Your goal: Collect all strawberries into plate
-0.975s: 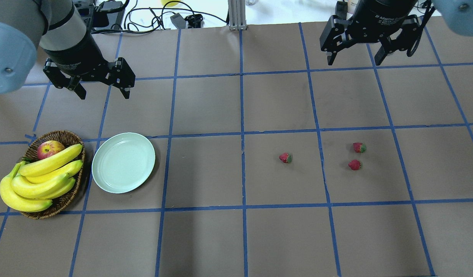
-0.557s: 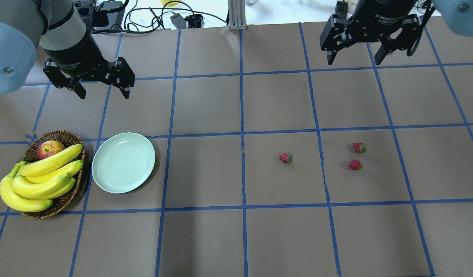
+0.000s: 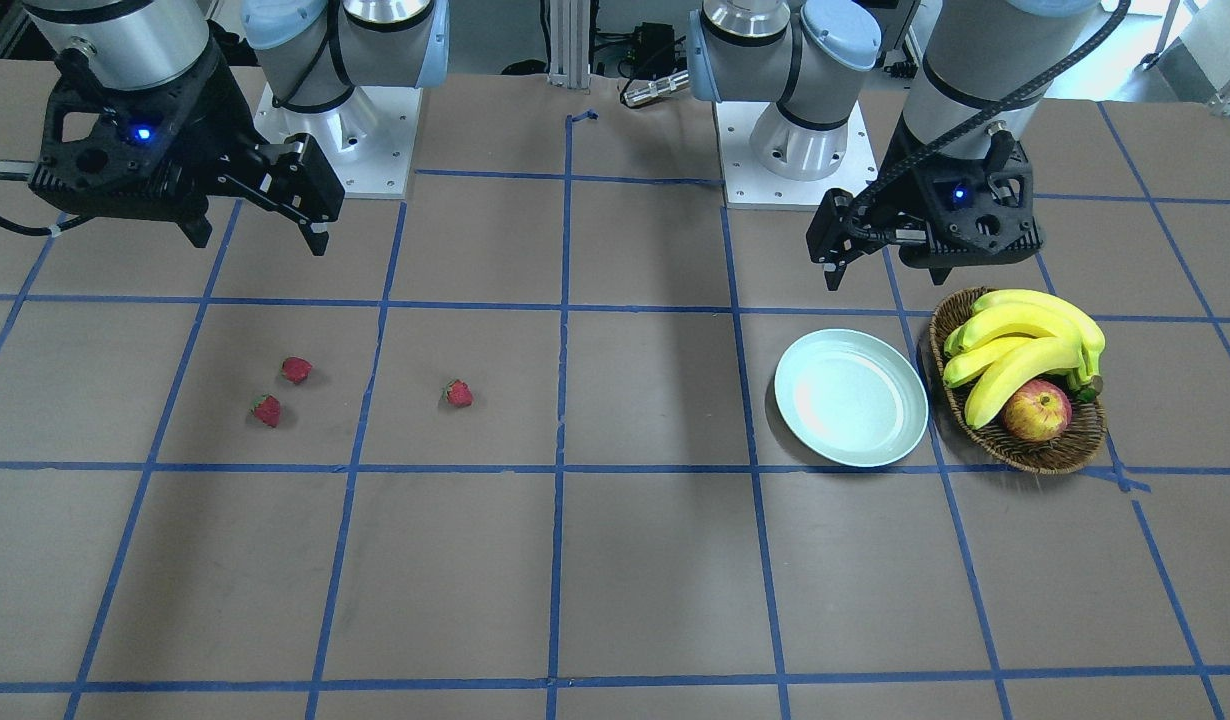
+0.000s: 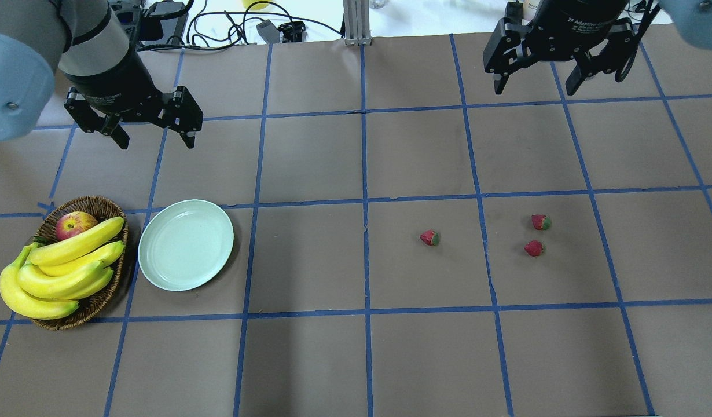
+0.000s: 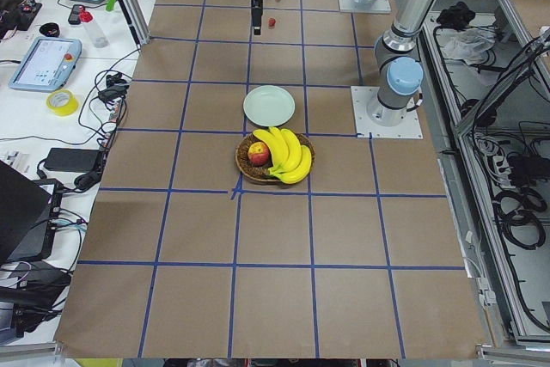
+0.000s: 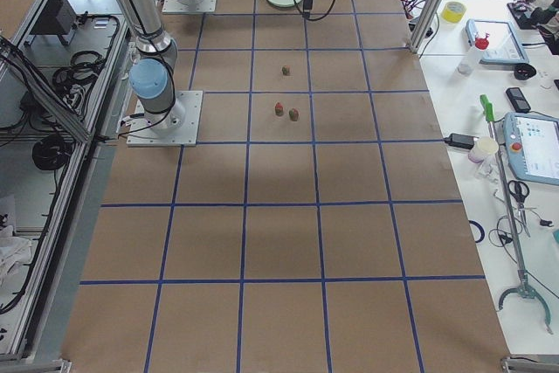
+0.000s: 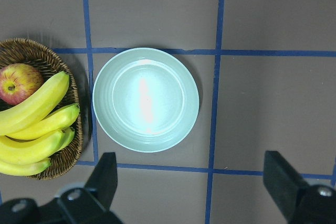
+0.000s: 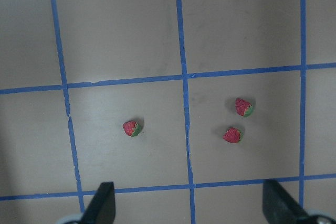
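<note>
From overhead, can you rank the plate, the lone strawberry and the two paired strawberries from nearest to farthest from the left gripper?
1. Plate, on the same side as the left gripper, beside the basket.
2. Lone strawberry, just right of centre.
3. Paired strawberries, far right; the two are too close to call.

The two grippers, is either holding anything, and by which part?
Nothing: left gripper and right gripper are open and empty; the strawberries lie on the table.

Right-side camera: the strawberries (image 6: 285,70) are just tiny brownish specks, caps unreadable. The bananas (image 4: 55,277) hide part of the apple (image 4: 73,223), and the left wrist view crops the basket (image 7: 50,59).
</note>
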Controlling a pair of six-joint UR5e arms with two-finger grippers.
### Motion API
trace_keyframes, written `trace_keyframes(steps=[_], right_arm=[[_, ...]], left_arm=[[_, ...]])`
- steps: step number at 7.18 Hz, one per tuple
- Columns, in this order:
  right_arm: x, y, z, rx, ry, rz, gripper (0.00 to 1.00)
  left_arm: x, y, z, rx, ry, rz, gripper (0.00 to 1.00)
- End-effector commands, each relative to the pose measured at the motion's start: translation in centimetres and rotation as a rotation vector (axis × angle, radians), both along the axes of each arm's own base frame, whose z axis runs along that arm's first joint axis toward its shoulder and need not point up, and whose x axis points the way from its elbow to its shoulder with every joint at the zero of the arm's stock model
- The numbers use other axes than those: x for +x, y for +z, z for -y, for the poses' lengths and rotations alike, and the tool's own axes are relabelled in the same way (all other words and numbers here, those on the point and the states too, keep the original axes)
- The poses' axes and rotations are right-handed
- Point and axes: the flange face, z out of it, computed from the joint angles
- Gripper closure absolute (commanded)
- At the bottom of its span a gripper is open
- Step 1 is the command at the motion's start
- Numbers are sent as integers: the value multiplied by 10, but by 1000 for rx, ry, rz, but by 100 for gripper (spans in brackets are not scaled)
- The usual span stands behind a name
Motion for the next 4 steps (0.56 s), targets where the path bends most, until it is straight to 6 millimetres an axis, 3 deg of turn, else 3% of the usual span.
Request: trace_keyframes(steps=[1, 2, 4], right_arm=[[3, -15, 7, 32, -137, -5, 0], [6, -40, 18, 36, -127, -12, 0], [48, -94, 6, -15, -26, -14, 0]], left_arm=[[0, 1, -1, 0, 1, 0, 0], [1, 0, 0, 0, 3, 0, 0], [0, 0, 0, 0, -2, 0, 0]])
